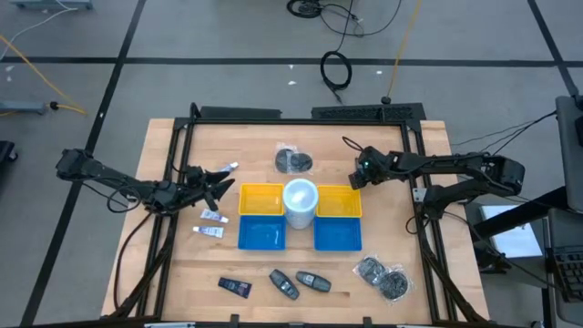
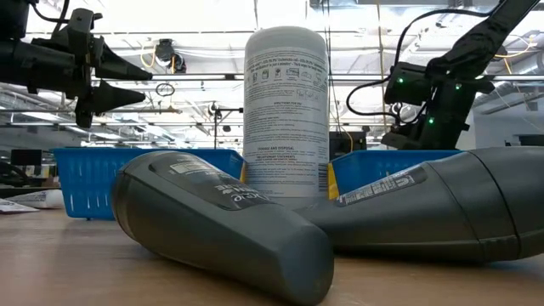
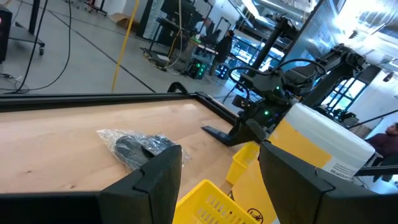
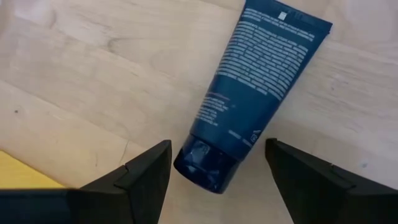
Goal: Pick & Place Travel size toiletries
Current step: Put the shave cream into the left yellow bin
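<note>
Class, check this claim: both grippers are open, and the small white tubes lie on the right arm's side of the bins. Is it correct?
Not quite. The high view shows the tubes on the left arm's side of the bins, close to the left gripper. The rest holds: it and the right gripper are both open.

The white canister [image 2: 286, 115] standing between the bins carries a printed label, with a row of small pictogram squares at its top and blocks of fine print below. Bold heading lines stand out among them, but none of the words can be made out.

The near dark grey bottle [image 2: 223, 223] lying on the worktop bears a pale label with lettering too small to read. The one behind it [image 2: 425, 212] carries a similar strip.

In the right wrist view, a dark blue tube [image 4: 252, 93] shows many lines of white fine print, a small white square at its flat end and a small symbol near the cap; no word is legible.
</note>
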Tool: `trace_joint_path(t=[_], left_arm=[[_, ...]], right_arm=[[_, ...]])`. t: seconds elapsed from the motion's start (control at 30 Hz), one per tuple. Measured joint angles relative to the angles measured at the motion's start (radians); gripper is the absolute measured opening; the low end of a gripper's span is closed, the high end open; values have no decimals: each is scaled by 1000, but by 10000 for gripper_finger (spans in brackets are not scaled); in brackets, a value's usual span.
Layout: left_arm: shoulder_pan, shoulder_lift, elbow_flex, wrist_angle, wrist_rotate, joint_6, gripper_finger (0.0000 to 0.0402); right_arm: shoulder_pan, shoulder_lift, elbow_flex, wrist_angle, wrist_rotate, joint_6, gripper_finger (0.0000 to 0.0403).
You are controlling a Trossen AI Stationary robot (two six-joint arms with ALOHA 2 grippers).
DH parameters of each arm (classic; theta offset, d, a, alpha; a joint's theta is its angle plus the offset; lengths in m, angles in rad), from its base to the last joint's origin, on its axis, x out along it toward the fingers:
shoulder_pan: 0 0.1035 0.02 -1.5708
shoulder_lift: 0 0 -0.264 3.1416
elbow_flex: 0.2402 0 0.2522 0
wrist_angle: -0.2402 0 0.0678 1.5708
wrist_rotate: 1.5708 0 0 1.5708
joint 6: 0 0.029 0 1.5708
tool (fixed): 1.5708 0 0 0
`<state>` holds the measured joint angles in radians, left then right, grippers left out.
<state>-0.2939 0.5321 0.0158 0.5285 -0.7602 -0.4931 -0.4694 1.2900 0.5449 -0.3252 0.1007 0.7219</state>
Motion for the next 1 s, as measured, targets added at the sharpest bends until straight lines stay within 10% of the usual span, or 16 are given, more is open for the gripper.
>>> trace_joint_path(t=[1.0], left_arm=[[0, 0, 0, 0, -2, 19, 214]], right_arm=[[-1, 2, -2, -46, 82, -59, 183]])
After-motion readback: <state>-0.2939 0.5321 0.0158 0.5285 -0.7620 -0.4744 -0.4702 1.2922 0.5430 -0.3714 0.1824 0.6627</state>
